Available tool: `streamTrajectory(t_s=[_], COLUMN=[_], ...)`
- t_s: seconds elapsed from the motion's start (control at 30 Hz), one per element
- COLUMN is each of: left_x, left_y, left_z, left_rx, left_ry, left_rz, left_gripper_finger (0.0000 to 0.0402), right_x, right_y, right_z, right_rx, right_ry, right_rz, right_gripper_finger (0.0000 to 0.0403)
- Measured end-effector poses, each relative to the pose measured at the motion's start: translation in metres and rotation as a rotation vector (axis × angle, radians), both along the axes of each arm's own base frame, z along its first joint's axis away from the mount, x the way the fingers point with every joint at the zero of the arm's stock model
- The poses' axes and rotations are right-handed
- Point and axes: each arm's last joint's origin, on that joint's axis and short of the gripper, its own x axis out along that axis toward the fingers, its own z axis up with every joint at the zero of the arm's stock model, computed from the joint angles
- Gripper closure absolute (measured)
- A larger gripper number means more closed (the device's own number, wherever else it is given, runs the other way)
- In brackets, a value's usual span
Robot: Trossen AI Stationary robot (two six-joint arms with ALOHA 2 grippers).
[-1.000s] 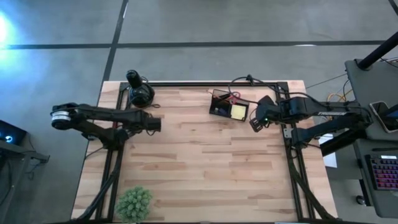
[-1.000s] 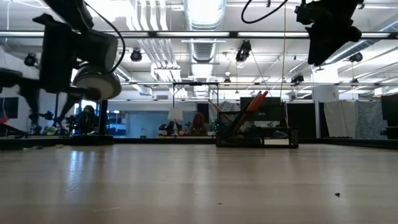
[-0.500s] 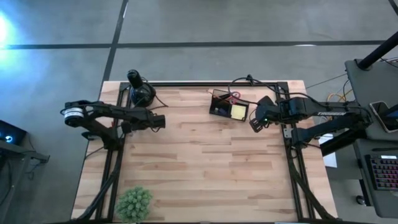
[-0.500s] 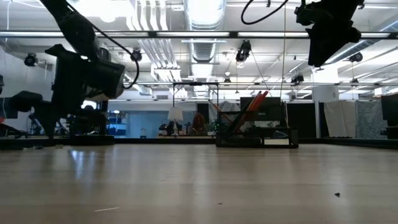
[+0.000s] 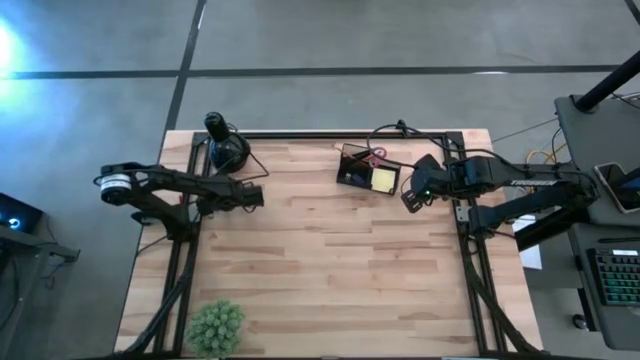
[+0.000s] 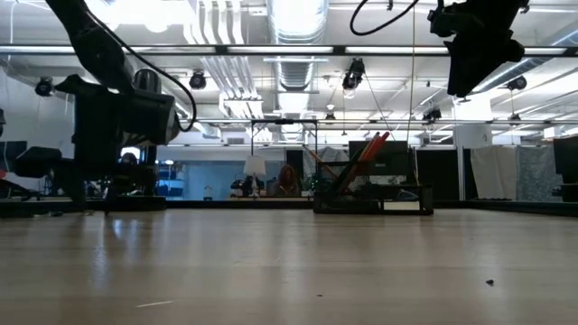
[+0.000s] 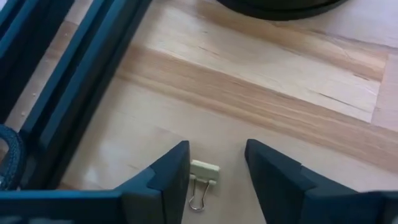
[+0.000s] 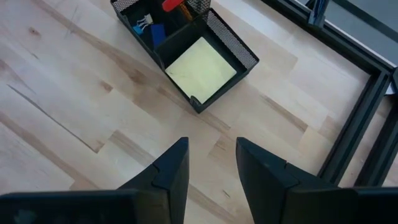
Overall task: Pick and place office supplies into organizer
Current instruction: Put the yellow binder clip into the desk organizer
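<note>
Pale-yellow painted metal with a bent wire loop: that is the small binder clip point(image 7: 201, 180) we find lying flat on the light wooden counter point(image 5: 330, 260), directly between the spread jaws of the left gripper point(image 7: 214, 177). We judge it light, stiff and springy, with a smooth body that could skid or flip if pinched off-centre. The best hold, we think, is across the short folded body rather than the thin wire handle, which would pivot under pressure. Because it lies so flat, the jaws would have to come right down to the wood to catch it.

From above, the left gripper point(image 5: 252, 196) sits near the counter's left edge, close to a round black object with an upright knob point(image 5: 226, 149). The black mesh organizer box with divided compartments point(image 5: 369, 170) stands well apart, toward the far right. A square yellow sticky-note pad point(image 8: 200, 69) already fills one compartment, and red and blue items show in others.

The right gripper point(image 8: 211, 165) waits just beside the organizer, its jaws spread and holding nothing.

We find the counter smooth, banded wood, framed by black metal rails, with a small green plant point(image 5: 215, 326) at its near left corner. Beyond lies a large hall with ceiling lights and grey floor.
</note>
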Motion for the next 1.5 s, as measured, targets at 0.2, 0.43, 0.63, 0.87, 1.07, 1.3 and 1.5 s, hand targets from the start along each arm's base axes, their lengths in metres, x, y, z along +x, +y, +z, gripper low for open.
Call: streamTrajectory(t_s=[0.2, 0.43, 0.63, 0.87, 1.07, 1.3, 1.5], left_x=[0.0, -0.001, -0.004, -0.009, -0.01, -0.01, -0.01], left_y=[-0.001, -0.002, -0.004, -0.005, -0.006, -0.006, -0.006], left_z=[-0.001, 0.0, 0.006, 0.002, 0.0, 0.0, 0.001], left_rx=[-0.049, -0.107, -0.129, -0.148, -0.155, -0.153, -0.15], left_ry=[-0.011, 0.028, 0.058, 0.069, 0.079, 0.091, 0.092], left_rz=[0.0, -0.11, -0.26, -0.27, -0.284, -0.302, -0.302], left_gripper_finger=[0.0295, 0.031, 0.0311, 0.0311, 0.0314, 0.0349, 0.0357], right_x=[0.0, 0.0, 0.0, 0.0, 0.0, 0.0, 0.0], right_y=[0.0, 0.0, 0.001, 0.001, 0.001, 0.001, 0.001], right_z=[0.0, 0.0, 0.0, 0.0, 0.0, 0.0, 0.0], right_rx=[0.0, 0.028, 0.052, 0.064, 0.07, 0.081, 0.085], right_ry=[0.0, -0.022, -0.035, -0.053, -0.063, -0.08, -0.087], right_rz=[0.0, -0.04, -0.061, -0.097, -0.115, -0.149, -0.162], right_gripper_finger=[0.028, 0.028, 0.028, 0.028, 0.028, 0.028, 0.028])
